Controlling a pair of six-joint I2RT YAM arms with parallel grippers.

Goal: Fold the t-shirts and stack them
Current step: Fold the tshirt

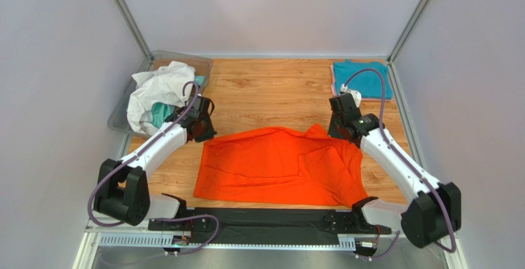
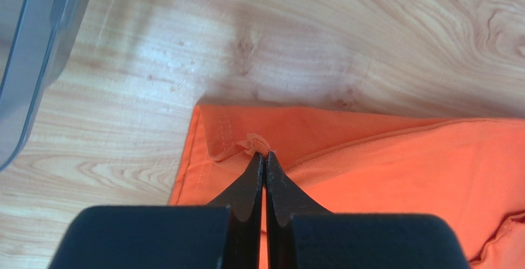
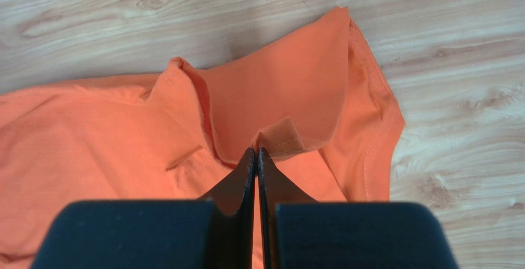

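- Orange t-shirt (image 1: 277, 164) is spread over the near middle of the surface (image 1: 271, 84). It lies mostly flat, with wrinkles and a raised fold toward its right side.
- Its far left corner is pinched by the left hand (image 1: 198, 126). In the left wrist view the fingers are pressed together on a small pucker of hem right at the tips.
- Its far right part is pinched by the right hand (image 1: 341, 127). In the right wrist view the fingers are closed together on a small fold of cloth, and a hemmed flap of the orange t-shirt is stood up behind the tips.
- Both hands are held low along the far edge of the orange t-shirt, well apart from each other.
- Teal t-shirt (image 1: 363, 78) is folded flat at the far right corner of the surface. A pink t-shirt (image 1: 333, 88) is seen only as a thin edge under its left side.
- Clear plastic bin (image 1: 185, 56) is placed at the far left corner of the surface.
- White t-shirt (image 1: 157, 90) is heaped crumpled in the bin, with some teal cloth (image 1: 161, 114) showing under its near side.
- Left hand is positioned just beside the near right end of the bin.
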